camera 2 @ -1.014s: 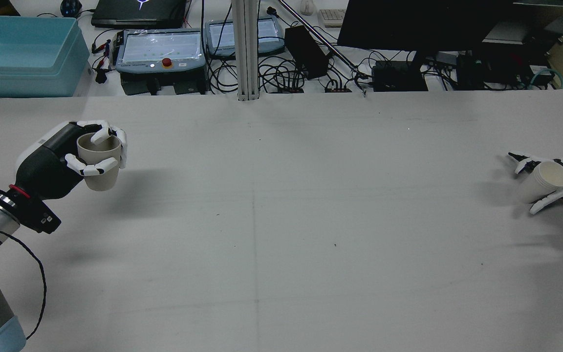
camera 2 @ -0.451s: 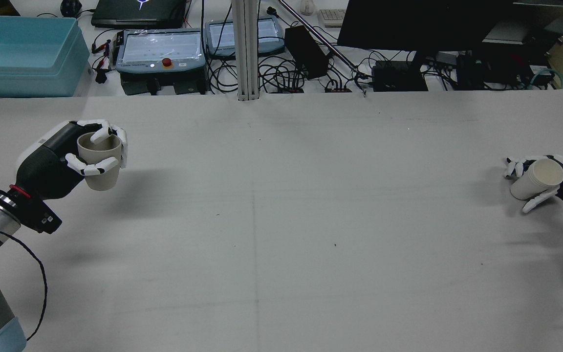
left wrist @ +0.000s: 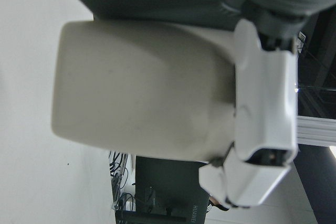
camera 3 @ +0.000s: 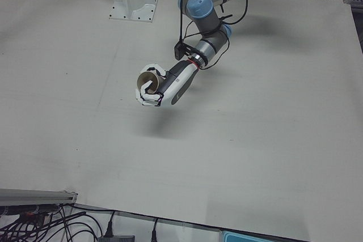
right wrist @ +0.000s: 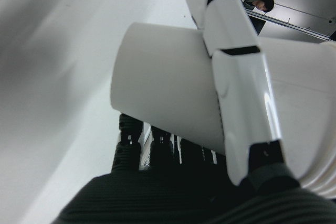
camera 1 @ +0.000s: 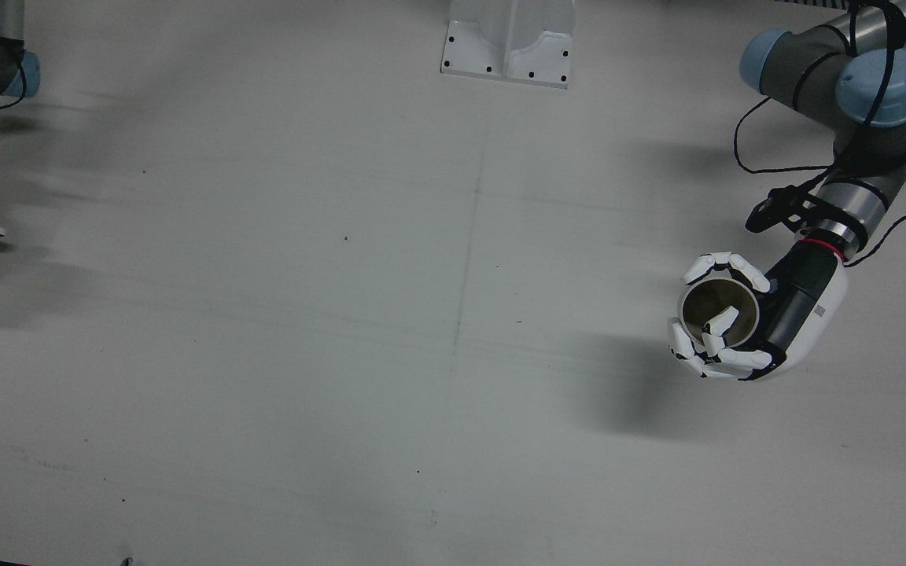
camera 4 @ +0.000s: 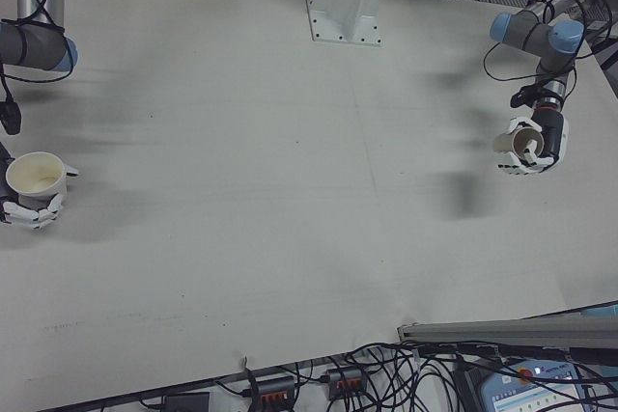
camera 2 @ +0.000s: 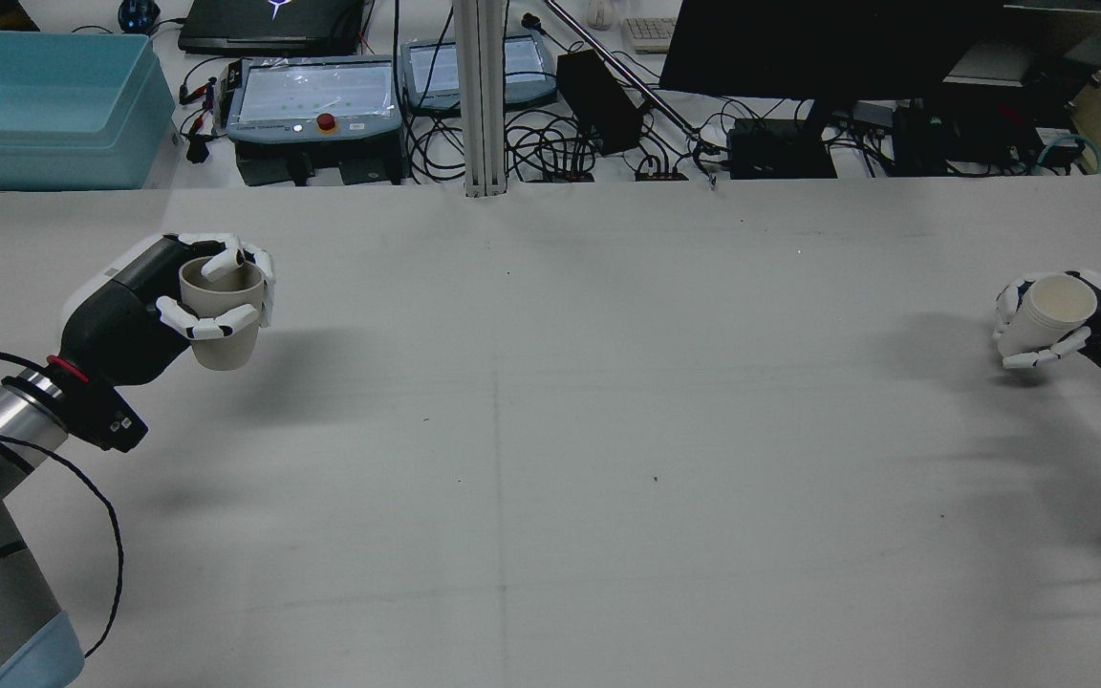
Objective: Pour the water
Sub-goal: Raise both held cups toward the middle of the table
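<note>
My left hand (camera 2: pixel 144 306) is shut on a tan cup (camera 2: pixel 221 330), held upright above the table's left side in the rear view. One finger hooks inside the rim. The front view shows the same cup (camera 1: pixel 719 309) from above, and its inside looks dark. The left hand view is filled by the cup's wall (left wrist: pixel 142 103). My right hand (camera 2: pixel 1086 334) is shut on a white paper cup (camera 2: pixel 1047 313) at the far right edge, tilted a little, mouth up. That white cup (camera 4: pixel 35 175) also shows in the right-front view.
Behind the table's far edge stand a blue bin (camera 2: pixel 44 96), two teach pendants (camera 2: pixel 316 96), a metal post (camera 2: pixel 482 96), a dark monitor (camera 2: pixel 828 48) and tangled cables. A white pedestal base (camera 1: pixel 508 39) sits at the table's robot side. Bare table lies between the hands.
The left hand drifted slightly right with the tan cup. The right hand's fingers closed around the white cup, which rose and tilted a little.
</note>
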Action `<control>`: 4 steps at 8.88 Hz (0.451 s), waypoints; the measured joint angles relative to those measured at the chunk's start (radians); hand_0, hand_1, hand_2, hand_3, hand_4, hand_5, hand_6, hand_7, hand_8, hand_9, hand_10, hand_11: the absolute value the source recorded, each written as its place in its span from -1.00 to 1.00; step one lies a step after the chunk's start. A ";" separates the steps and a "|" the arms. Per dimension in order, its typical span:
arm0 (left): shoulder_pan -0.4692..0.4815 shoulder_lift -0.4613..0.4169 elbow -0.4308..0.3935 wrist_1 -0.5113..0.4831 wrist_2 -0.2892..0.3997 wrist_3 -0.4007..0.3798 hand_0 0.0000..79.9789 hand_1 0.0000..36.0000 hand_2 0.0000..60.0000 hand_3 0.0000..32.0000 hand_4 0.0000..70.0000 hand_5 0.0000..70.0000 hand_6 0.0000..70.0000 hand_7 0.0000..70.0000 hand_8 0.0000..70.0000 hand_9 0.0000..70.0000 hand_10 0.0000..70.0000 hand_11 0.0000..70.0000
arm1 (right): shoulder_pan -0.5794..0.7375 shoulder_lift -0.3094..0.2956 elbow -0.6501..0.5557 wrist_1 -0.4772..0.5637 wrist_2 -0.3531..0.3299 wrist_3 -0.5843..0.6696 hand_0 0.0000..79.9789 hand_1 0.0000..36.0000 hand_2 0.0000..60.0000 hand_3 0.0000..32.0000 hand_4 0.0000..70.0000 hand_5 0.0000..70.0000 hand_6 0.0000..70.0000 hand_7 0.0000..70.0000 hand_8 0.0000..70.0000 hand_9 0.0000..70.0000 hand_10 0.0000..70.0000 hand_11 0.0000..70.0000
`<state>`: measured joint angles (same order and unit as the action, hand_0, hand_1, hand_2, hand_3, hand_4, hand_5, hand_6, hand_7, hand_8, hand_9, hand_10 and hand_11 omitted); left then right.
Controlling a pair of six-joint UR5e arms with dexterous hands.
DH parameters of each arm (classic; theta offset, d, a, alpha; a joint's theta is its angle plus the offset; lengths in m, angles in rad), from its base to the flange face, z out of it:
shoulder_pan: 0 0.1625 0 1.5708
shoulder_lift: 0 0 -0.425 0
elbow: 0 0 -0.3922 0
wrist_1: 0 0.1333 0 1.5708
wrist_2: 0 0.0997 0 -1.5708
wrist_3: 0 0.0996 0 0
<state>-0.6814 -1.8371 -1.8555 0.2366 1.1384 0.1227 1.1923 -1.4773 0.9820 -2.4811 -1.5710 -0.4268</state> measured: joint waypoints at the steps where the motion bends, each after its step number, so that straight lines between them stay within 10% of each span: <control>1: 0.005 -0.051 0.010 0.042 0.004 0.000 1.00 0.89 1.00 -1.00 1.00 1.00 1.00 1.00 1.00 1.00 1.00 1.00 | 0.032 -0.001 0.124 -0.128 -0.003 0.006 1.00 0.94 1.00 -1.00 1.00 1.00 1.00 1.00 1.00 1.00 0.84 1.00; 4: 0.017 -0.296 0.100 0.218 0.030 0.001 0.99 0.96 1.00 -1.00 1.00 1.00 1.00 1.00 1.00 1.00 1.00 1.00 | 0.127 0.060 0.520 -0.566 -0.011 0.008 1.00 1.00 1.00 -1.00 1.00 1.00 1.00 1.00 1.00 1.00 0.92 1.00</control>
<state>-0.6643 -2.1334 -1.7558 0.4543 1.1687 0.1240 1.3189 -1.4172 1.5021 -3.0471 -1.5819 -0.4192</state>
